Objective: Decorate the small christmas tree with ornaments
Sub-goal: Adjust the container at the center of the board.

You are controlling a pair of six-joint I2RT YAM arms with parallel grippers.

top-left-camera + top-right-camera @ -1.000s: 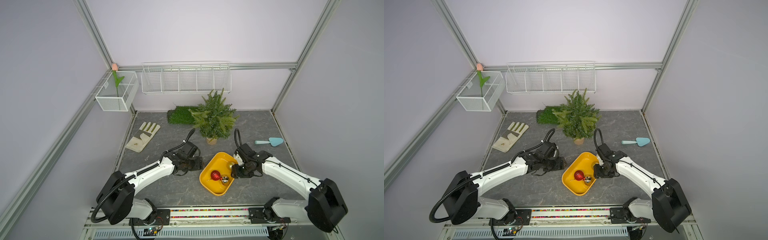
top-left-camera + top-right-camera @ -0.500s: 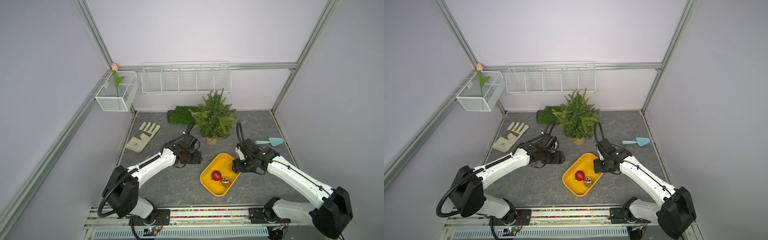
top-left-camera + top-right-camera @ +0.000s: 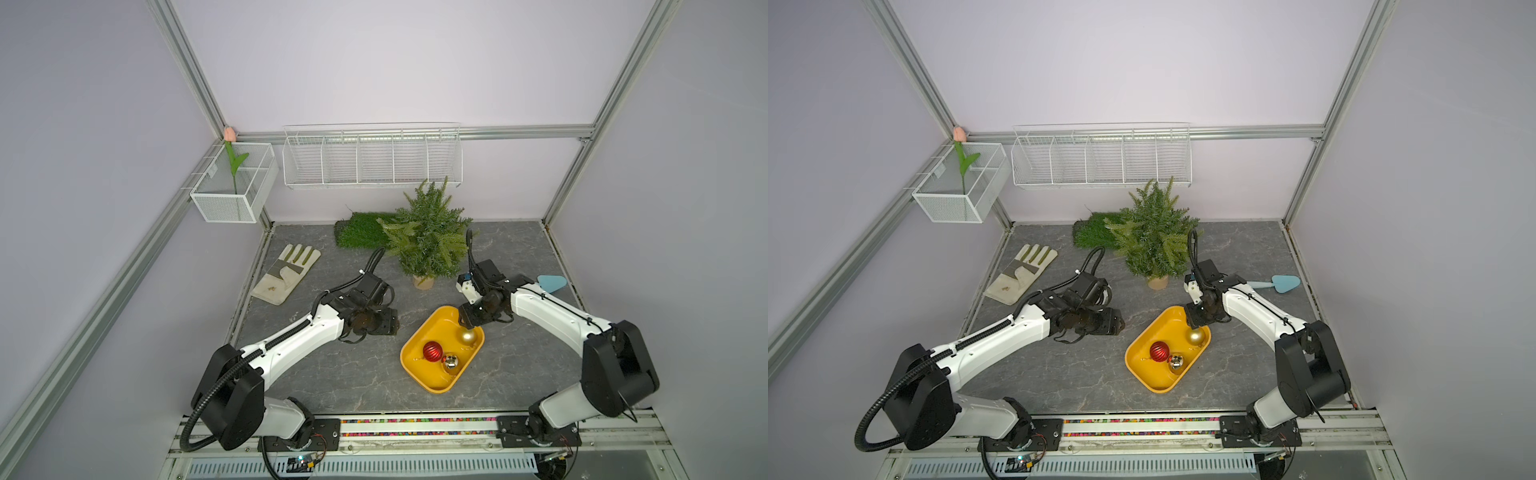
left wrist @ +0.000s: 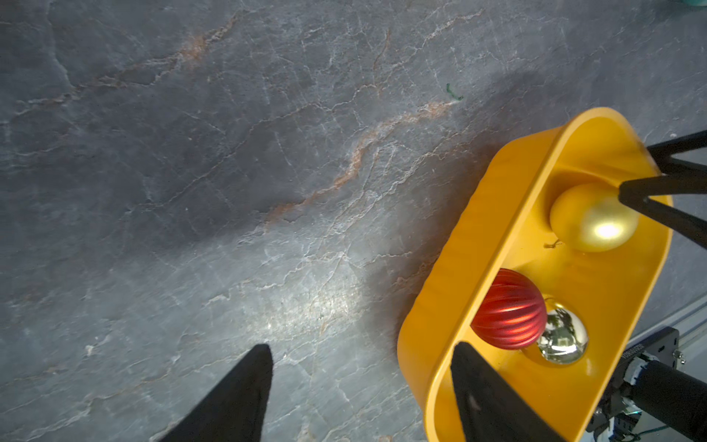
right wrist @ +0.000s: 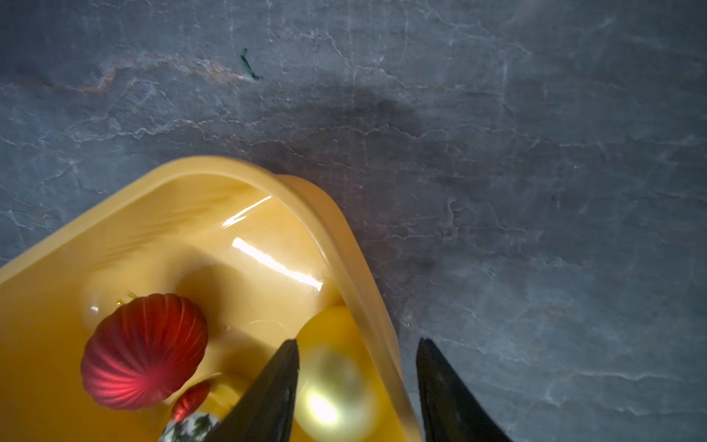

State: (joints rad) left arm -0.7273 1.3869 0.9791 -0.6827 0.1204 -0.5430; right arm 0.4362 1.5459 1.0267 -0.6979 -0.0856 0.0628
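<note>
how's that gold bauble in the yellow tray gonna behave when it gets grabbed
The gold bauble is a smooth, glossy sphere, so it may slip from the right claw unless pinched across its middle. Lying in the yellow tray, it would probably roll if nudged. Its shine suggests a thin shell: likely light, perhaps fragile.

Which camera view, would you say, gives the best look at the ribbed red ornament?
The right wrist view: the red ornament appears large and whole, ribs clear. In the left wrist view the yellow tray hides part of it behind its wall; both top views show it whole but small.
</note>
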